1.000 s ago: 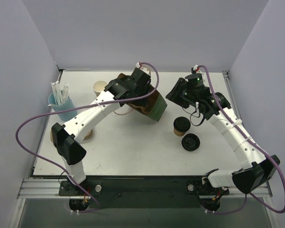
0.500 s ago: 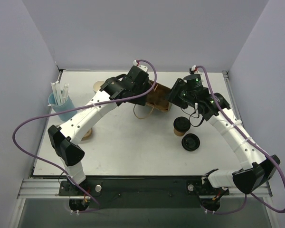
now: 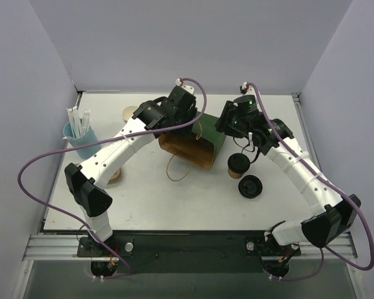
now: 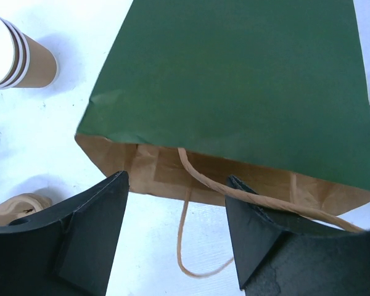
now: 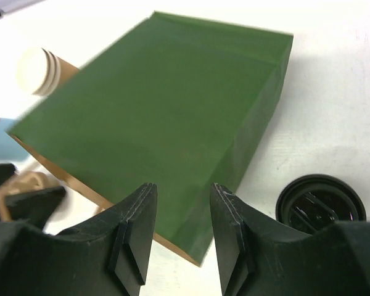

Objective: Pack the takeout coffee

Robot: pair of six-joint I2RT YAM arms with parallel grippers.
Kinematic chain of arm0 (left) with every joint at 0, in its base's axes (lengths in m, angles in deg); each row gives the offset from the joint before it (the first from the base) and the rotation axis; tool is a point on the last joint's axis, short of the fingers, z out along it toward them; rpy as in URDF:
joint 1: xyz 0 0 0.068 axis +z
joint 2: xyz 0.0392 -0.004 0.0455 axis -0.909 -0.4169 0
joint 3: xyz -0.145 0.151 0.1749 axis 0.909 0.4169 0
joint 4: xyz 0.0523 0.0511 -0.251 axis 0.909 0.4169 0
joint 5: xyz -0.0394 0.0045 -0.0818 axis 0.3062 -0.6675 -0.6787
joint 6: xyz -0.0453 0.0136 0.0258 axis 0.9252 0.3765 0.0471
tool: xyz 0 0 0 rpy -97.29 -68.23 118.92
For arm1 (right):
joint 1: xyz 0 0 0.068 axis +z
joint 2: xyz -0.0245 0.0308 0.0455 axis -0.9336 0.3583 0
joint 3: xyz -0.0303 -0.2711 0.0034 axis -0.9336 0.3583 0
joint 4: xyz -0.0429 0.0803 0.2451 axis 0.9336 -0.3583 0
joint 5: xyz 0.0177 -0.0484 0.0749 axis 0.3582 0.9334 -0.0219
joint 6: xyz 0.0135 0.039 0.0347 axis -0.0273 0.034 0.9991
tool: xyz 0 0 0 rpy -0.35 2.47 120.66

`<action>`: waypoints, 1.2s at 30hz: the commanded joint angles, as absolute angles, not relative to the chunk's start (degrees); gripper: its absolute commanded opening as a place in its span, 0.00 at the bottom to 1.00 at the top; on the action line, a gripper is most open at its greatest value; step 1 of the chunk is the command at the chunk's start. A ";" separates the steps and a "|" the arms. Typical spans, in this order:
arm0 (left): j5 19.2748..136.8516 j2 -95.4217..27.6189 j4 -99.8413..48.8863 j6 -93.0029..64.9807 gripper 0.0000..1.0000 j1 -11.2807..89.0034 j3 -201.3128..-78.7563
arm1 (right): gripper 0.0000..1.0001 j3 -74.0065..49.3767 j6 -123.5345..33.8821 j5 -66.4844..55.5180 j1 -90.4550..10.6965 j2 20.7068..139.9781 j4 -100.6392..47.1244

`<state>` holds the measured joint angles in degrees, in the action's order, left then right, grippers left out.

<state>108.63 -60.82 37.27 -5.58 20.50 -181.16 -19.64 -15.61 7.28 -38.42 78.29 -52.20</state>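
Tipping over: green bag [image 4: 234,80] now lies sideways on the bench [image 3: 174,199], mouth toward 7 o'clock.
My left end effector [image 4: 176,180]: wide open, empty.
My right end effector [image 5: 182,188]: half open, empty.
My target: takeout coffee [image 3: 238,164] stands at the bag's 4 o'clock, unpacked.

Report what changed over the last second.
The green bag swung round and came down on its side, mouth toward the near-left. The right claw turned slightly beside the bag's far corner; the left claw hangs open over its mouth. The takeout coffee, loose black lid and blue straw cup stayed put.
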 commanded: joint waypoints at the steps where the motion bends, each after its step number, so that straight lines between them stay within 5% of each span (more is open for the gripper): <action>1: 109.97 -62.38 36.04 -7.22 0.73 21.06 -184.67 | 0.40 -15.00 -17.45 8.75 -37.37 74.68 -49.64; 11: 109.26 -64.57 35.78 -8.71 0.73 21.50 -187.48 | 0.40 -1.82 -20.34 6.20 -34.29 64.84 -40.41; 14: 109.18 -65.89 36.22 -9.24 0.73 21.59 -188.88 | 0.48 2.84 -21.93 8.30 -32.10 63.60 -35.75; 26: 109.09 -69.50 36.92 -9.86 0.73 21.85 -192.40 | 0.55 8.04 -25.18 23.06 -28.14 69.48 -25.90; 32: 108.74 -70.64 37.01 -10.21 0.73 22.12 -193.90 | 0.50 5.75 -24.92 38.18 -25.68 74.49 -29.86; 36: 108.30 -70.99 36.83 -10.30 0.73 22.21 -194.25 | 0.27 5.58 -26.50 40.72 -25.85 77.13 -25.12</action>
<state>108.63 -70.52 37.57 -9.67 21.59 -191.28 8.10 -25.36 31.33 -25.74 75.29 -29.47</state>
